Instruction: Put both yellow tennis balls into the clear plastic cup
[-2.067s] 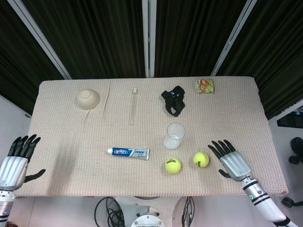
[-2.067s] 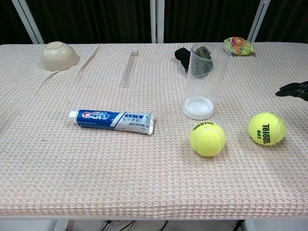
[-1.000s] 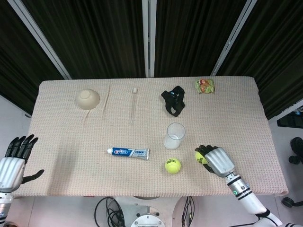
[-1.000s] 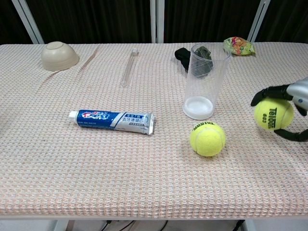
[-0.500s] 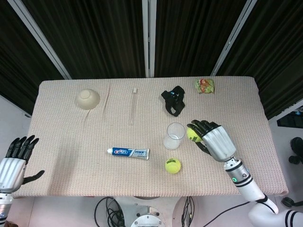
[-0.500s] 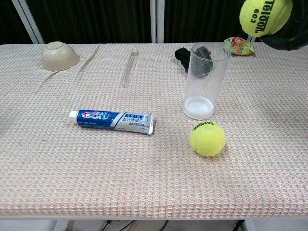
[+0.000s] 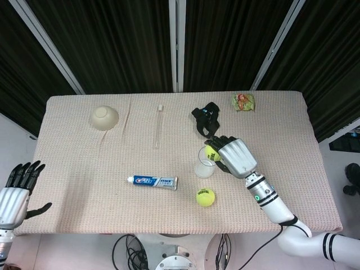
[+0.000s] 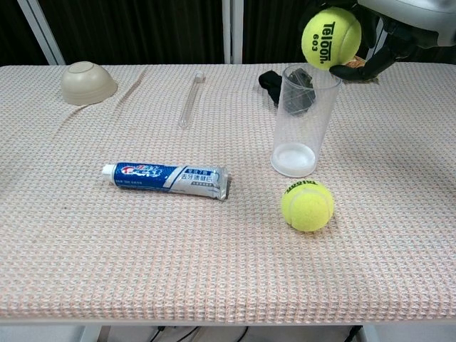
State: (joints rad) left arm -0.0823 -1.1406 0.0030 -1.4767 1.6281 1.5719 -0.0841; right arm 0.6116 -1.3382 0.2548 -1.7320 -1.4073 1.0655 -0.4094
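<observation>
A table [image 7: 84, 169] covered with a beige woven cloth is seen, with dark curtains behind it at 12 o'clock. The right robot hand [image 7: 236, 156] is held above the table near its middle, its fingers closed around one tennis ball [image 8: 330, 38], which is kept just over the rim of the clear plastic cup [image 8: 303, 121]; whether the ball touches the rim cannot be told. The cup is set upright on the cloth. The second tennis ball [image 8: 307, 205] is found on the cloth at 6 o'clock from the cup, just beside it but apart. The left robot hand [image 7: 17, 191] is seen at the table's 8 o'clock corner, off the edge, with fingers spread and nothing held. A toothpaste tube [image 7: 152, 181] is laid flat at 8 o'clock from the cup. An upturned beige bowl [image 7: 104, 117] is placed toward the far corner at 10 o'clock. A black strap-like item [image 7: 205, 119] is lying at 12 o'clock from the cup, a thin clear tube [image 7: 158, 126] at 10 o'clock, and a small snack packet [image 7: 243, 102] at 1 o'clock.
</observation>
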